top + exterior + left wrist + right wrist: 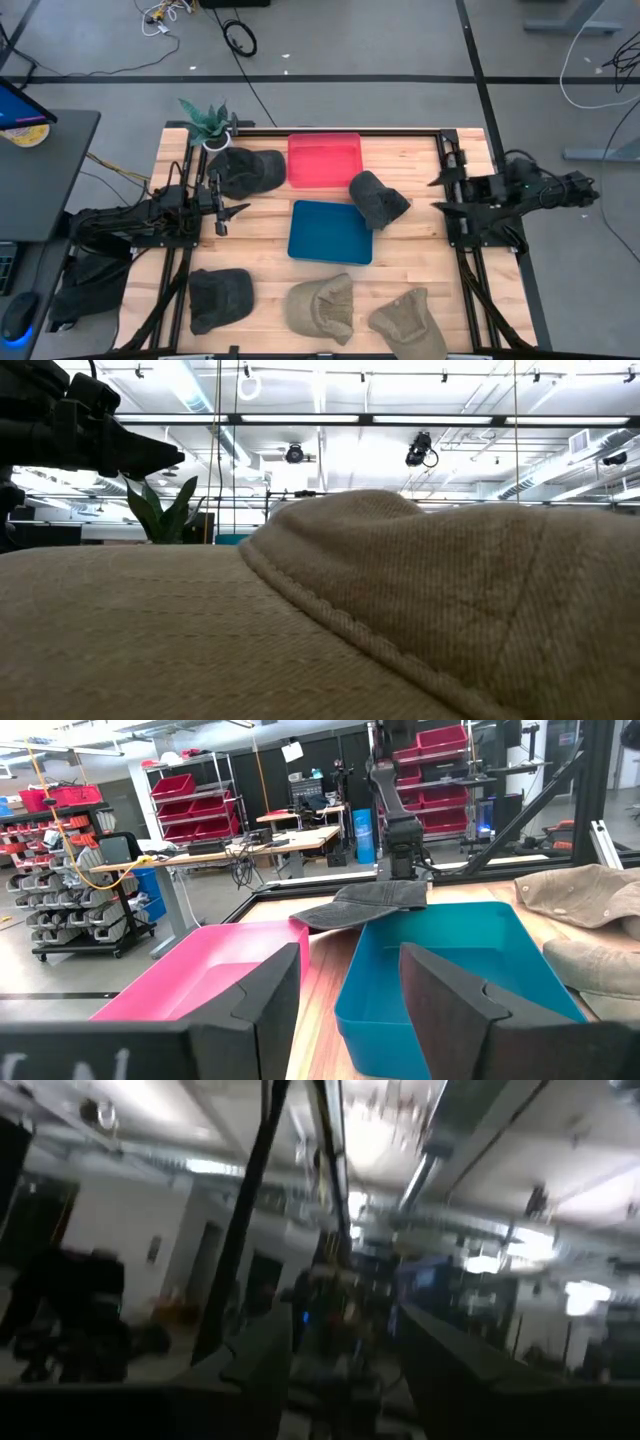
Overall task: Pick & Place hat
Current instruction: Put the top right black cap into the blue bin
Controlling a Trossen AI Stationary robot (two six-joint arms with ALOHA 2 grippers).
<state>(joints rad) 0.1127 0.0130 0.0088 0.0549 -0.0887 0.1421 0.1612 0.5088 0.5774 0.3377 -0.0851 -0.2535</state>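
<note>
Tan hat (400, 610) looms closest; both trays (330, 231) sit hatless, left hand (222, 212) and right hand (447, 192) released, at nine and three o'clock.

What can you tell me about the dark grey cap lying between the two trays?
The dark grey cap is a soft, washed-looking fabric baseball cap, crumpled rather than holding its shape. It lies on the wooden table, just right of the pink tray, and overlaps the upper right corner of the blue tray. In the left wrist view its brim rests on the blue tray's far rim. No gripper touches it.
</note>
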